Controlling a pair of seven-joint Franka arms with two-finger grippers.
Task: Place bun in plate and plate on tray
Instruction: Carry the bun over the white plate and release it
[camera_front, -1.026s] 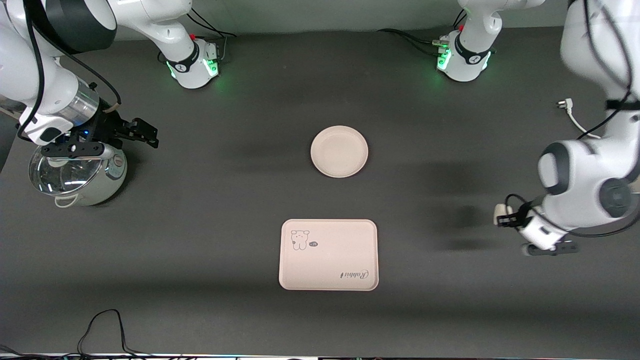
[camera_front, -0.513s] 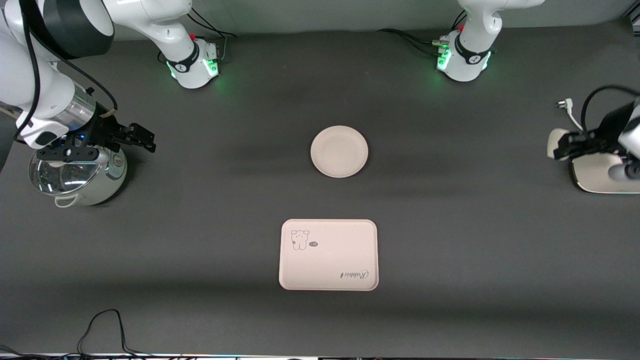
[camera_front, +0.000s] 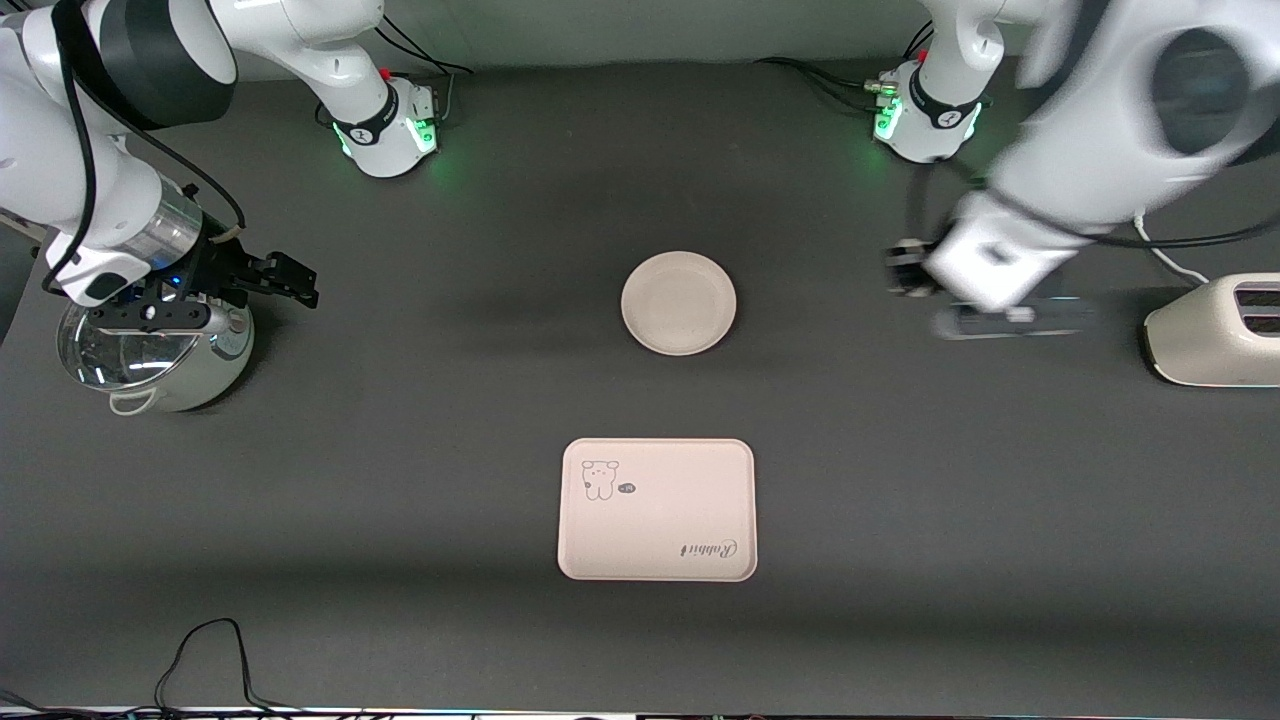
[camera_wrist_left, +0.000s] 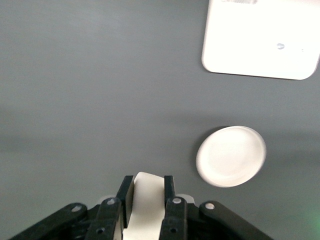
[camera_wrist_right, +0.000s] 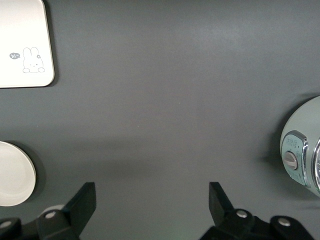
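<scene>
The round cream plate (camera_front: 678, 302) lies empty in the middle of the table. The cream tray (camera_front: 657, 509) with the animal drawing and "Rabbit" lettering lies nearer to the front camera than the plate. My left gripper (camera_front: 903, 272) is over the bare table between the plate and the toaster, blurred by motion. In the left wrist view my left gripper (camera_wrist_left: 146, 182) is shut on the off-white bun (camera_wrist_left: 144, 202), with the plate (camera_wrist_left: 231, 156) and the tray (camera_wrist_left: 262, 37) in sight. My right gripper (camera_front: 296, 279) is open and empty beside the pot; its wrist view (camera_wrist_right: 152, 200) shows bare table between the fingers.
A glass-lidded pot (camera_front: 150, 345) stands at the right arm's end of the table, under the right wrist. A cream toaster (camera_front: 1215, 330) stands at the left arm's end. A white cable and plug (camera_front: 1150, 240) lie near the toaster. A black cable (camera_front: 200, 650) lies at the front edge.
My left arm has swung from the toaster end of the table toward the plate, carrying the bun. My right arm has barely moved.
</scene>
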